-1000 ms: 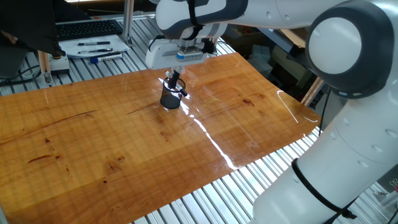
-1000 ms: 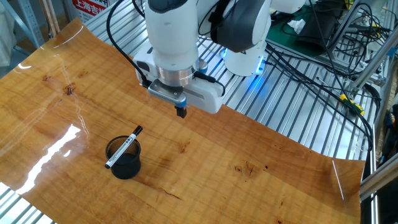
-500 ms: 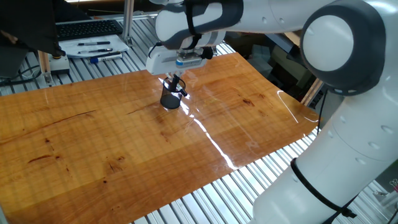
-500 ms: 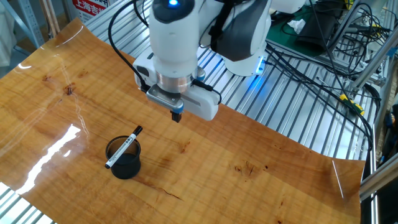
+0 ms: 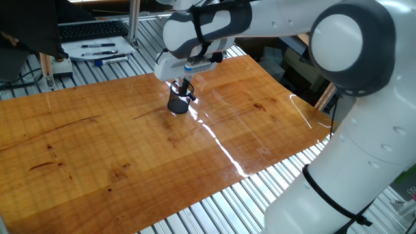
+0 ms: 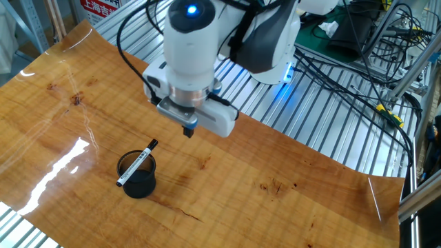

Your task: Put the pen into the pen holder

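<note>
we are hovering our gripper (image 6: 187, 130) above the wooden table (image 6: 289, 186), well clear of the holder (image 6: 137, 176) and carrying nothing; its fingers are closed, and they are showing only as a small dark tip in the other fixed view and are lost against the holder in the first. the pen (image 6: 137, 163) is lying tilted across the holder's rim, one end jutting up and out past the edge, the other overhanging the opposite side. in the first fixed view the pen (image 5: 184, 90) is showing as a slanted stick poking out of the black cup (image 5: 177, 104). we are judging the task as largely done but not cleanly finished: the pen is resting on the holder rather than standing down inside it, and a nudge or regrasp may be needed to drop it in.
</note>
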`<move>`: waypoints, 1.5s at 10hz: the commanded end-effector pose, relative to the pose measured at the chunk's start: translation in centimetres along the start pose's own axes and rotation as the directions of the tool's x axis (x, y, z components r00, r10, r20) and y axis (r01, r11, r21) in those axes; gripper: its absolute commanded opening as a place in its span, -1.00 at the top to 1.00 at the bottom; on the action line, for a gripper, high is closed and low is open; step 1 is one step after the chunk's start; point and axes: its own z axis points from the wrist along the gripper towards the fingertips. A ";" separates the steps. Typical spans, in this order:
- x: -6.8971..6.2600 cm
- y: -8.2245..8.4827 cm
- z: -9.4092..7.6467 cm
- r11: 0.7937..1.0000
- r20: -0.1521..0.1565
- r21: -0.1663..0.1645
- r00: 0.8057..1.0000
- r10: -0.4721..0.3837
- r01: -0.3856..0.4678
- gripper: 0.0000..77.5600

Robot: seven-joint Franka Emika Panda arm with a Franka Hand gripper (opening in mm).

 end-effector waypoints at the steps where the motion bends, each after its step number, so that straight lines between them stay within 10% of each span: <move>1: -0.4 -0.5 1.4 1.000 0.011 -0.001 1.000 0.025 -0.025 1.00; 13: -0.7 -0.5 2.2 0.999 0.049 0.017 0.998 0.028 -0.029 1.00; 15: -0.7 -0.5 2.2 1.000 0.007 0.017 1.000 0.026 -0.026 1.00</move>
